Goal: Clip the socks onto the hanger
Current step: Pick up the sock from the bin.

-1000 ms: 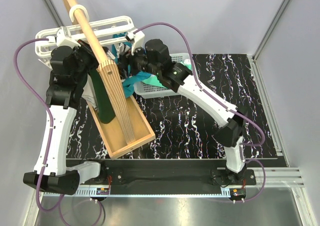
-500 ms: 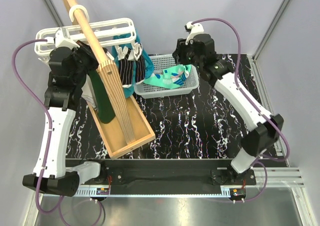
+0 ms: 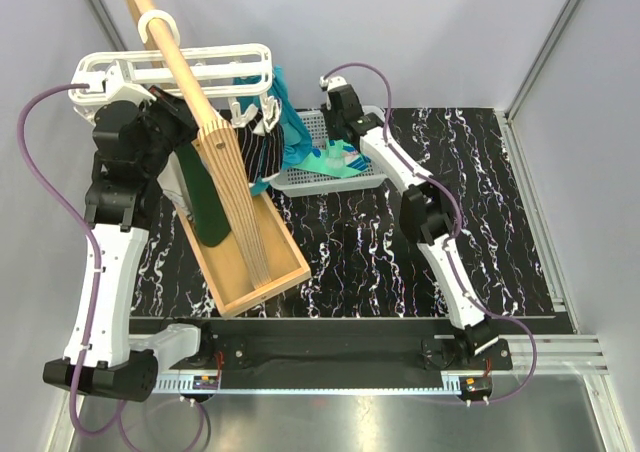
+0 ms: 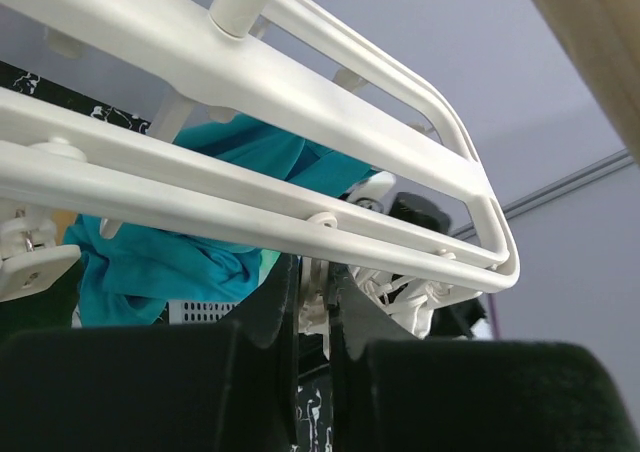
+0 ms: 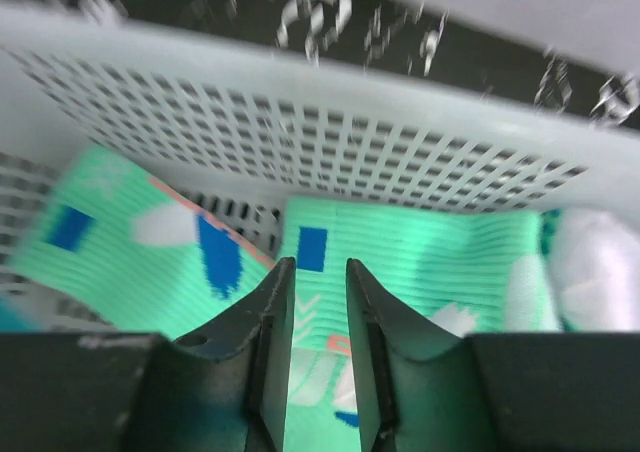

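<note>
Socks (image 5: 430,262) lie in the mesh basket (image 5: 400,142). The right gripper (image 5: 320,272) hangs just above them, jaws narrowly parted, while the left gripper (image 4: 314,272) pinches a hanger (image 4: 250,202) clip (image 4: 318,300). Closing too shallow could miss the fabric, or too deep could snag the mesh.

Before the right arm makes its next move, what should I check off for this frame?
1. Right claw over a mint sock in the basket: ok.
2. Sock gripped: not ok; jaws apart, nothing between them.
3. Left claw shut at the hanger: ok.
4. Left claw pinching a clip: cannot tell.
5. Hanger's hook around the wooden pole: ok.
</note>
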Robot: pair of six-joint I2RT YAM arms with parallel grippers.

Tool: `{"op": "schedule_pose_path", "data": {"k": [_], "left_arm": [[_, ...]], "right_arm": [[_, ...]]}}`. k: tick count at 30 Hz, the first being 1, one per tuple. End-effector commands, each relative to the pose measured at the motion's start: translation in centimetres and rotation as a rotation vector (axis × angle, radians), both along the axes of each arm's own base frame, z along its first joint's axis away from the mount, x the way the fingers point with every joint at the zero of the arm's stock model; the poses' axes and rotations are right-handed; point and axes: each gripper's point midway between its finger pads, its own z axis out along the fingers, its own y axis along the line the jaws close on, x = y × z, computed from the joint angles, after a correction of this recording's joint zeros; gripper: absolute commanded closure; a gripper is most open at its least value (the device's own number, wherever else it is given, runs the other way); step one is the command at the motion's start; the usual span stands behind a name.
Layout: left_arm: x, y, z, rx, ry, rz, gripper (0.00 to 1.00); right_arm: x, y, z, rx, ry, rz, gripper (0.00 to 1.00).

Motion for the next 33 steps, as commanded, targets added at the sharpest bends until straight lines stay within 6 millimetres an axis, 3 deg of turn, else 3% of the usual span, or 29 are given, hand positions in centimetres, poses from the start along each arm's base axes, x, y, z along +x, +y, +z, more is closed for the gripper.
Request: {"op": "schedule_pose_path", "data": {"k": [1, 4, 7, 9, 10, 14, 19, 22, 24, 25, 26, 30, 31, 32, 33], "left_arm": [[-0.5, 0.0, 0.6, 0.017, -0.04, -0.004, 1.0], [-0.4, -0.1, 0.4, 0.01, -0.042, -0.008, 1.0], [-0.2, -0.4, 0.2, 0.006, -0.043, -0.02, 1.0], [-0.1, -0.4, -0.2, 0.007, -0.035, -0.02, 1.0], [0.0, -0.4, -0.3, 0.007, -0.035, -0.02, 1.0], [0.1, -0.4, -0.9, 0.006, -0.027, -0.022, 1.0], [0.0, -0.4, -1.0, 0.009, -0.028, -0.019, 1.0], [0.0, -0.4, -1.1, 0.01, -0.026, -0.021, 1.0], [0.0, -0.5, -1.3, 0.01, -0.022, -0.025, 1.0], [0.0, -0.5, -1.3, 0.011, -0.022, -0.025, 1.0], [0.0, -0.5, -1.5, 0.012, -0.017, -0.025, 1.0], [0.0, -0.6, -1.4, 0.005, -0.021, -0.031, 1.0], [0.0, -0.5, -1.6, 0.005, -0.016, -0.029, 1.0], [-0.1, -0.6, -1.5, 0.005, -0.019, -0.031, 1.0], [-0.2, -0.5, -1.5, 0.004, -0.017, -0.029, 1.0]], "right_arm": [[1.4, -0.9, 1.4, -0.031, -0.075, -0.008, 0.67], [1.2, -0.8, -1.7, -0.034, -0.009, 0.004, 0.63], [1.2, -0.5, -4.6, -0.036, 0.033, 0.008, 0.53], [1.3, -0.4, -5.4, -0.029, 0.04, 0.006, 0.44], [1.3, -0.3, -6.5, -0.032, 0.058, 0.006, 0.42], [1.4, -0.1, -7.4, -0.03, 0.074, 0.006, 0.37], [1.5, 0.2, -8.9, 0.002, 0.09, -0.005, 0.42], [2.0, -0.3, -8.5, 0.002, 0.078, -0.035, 0.56], [2.3, -0.4, -7.8, 0.014, 0.062, -0.047, 0.68], [2.5, -0.3, -6.5, 0.042, 0.045, -0.055, 0.73], [2.8, -0.5, -5.5, 0.064, 0.033, -0.058, 0.84], [3.3, -0.7, -0.1, 0.148, -0.031, -0.063, 1.0], [3.0, -0.7, 2.7, 0.17, -0.061, -0.064, 1.0], [2.6, -0.9, 3.9, 0.179, -0.063, -0.065, 1.0], [1.9, -0.9, 7.6, 0.217, -0.099, -0.064, 1.0]]}}
